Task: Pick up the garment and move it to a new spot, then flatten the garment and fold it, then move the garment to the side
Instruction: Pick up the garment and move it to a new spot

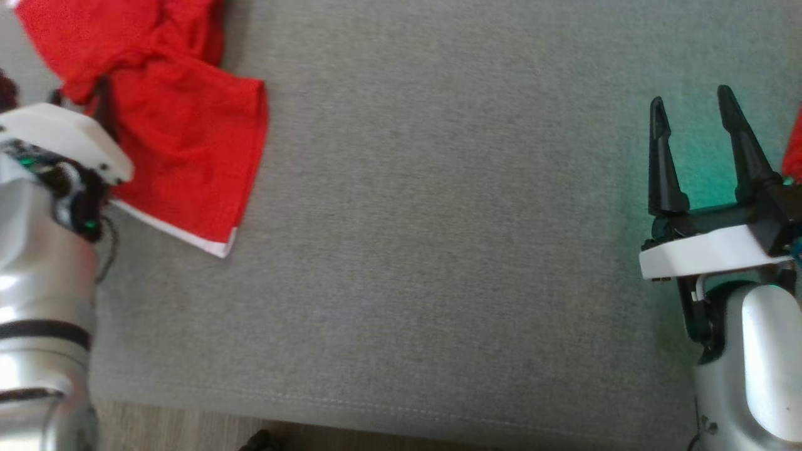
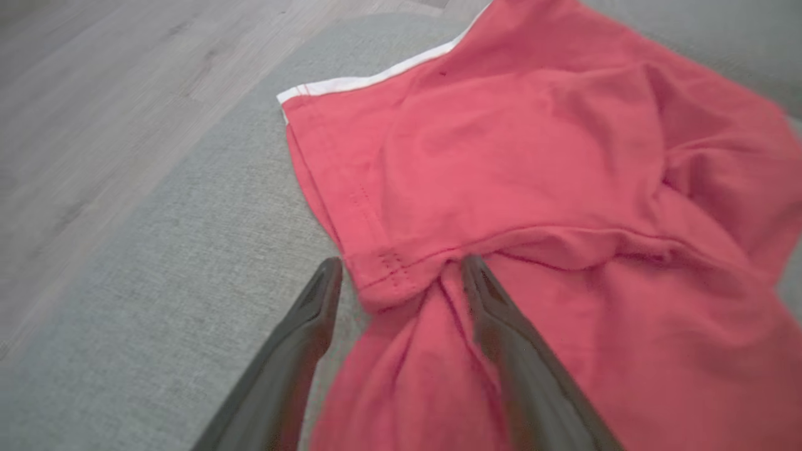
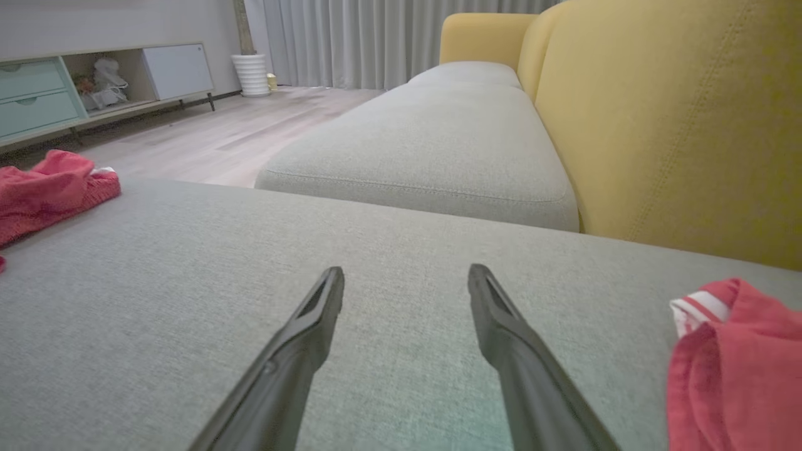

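Note:
The garment (image 1: 188, 125) is a red piece with a white hem, lying crumpled at the far left of the grey cushion (image 1: 438, 219). In the left wrist view my left gripper (image 2: 401, 262) is open, and its two fingers straddle a stitched, folded corner of the garment (image 2: 532, 156) without closing on it. The left arm's white wrist housing (image 1: 62, 138) sits over the garment's left edge. My right gripper (image 1: 691, 97) hovers open and empty over bare cushion at the right. The right wrist view shows that gripper (image 3: 406, 270) and the garment (image 3: 50, 188) far off to the left.
A second red cloth with white stripes (image 3: 733, 369) lies just right of the right gripper and peeks in at the head view's edge (image 1: 794, 150). A yellow sofa back (image 3: 677, 113) rises behind. The cushion's front seam (image 1: 376, 407) borders wooden floor (image 2: 94, 94).

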